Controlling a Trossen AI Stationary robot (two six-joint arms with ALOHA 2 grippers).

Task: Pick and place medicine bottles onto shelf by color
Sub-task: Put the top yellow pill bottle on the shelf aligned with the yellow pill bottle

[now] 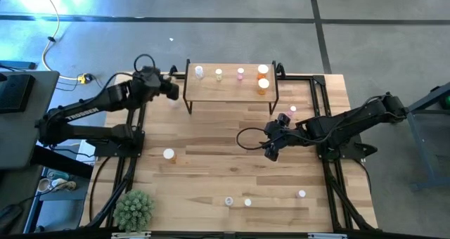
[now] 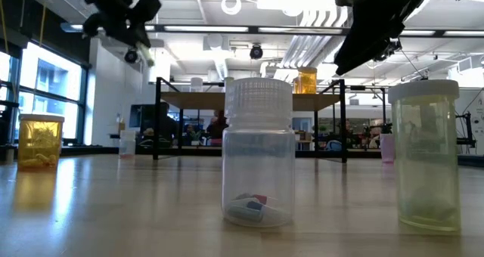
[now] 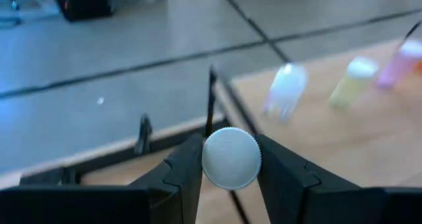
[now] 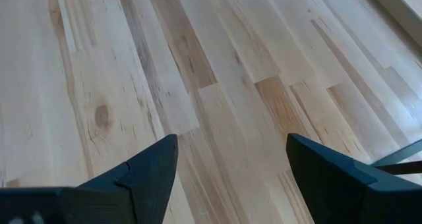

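On the near edge of the surface (image 1: 211,176) stand a clear bottle (image 2: 259,153) and a yellow bottle (image 2: 427,156), which fill the low view but are only white dots from above, beside a green plant (image 1: 133,209) at the near left corner. Farther in, an orange bottle (image 1: 169,154) sits left of centre. The right claw (image 1: 273,142) hangs over the middle right, fingers spread wide and empty; its wrist view shows only bare planks between them. A pink bottle (image 1: 293,110) stands just beyond it. At the far edge the shelf (image 1: 228,88) carries a clear, a yellow, a pink and two orange bottles in a row. The left claw (image 1: 171,88) is at the shelf's left end, and only its wrist view shows it clamped on a white cap (image 3: 231,157). Beyond lie grey floor, lit ceilings and windows.
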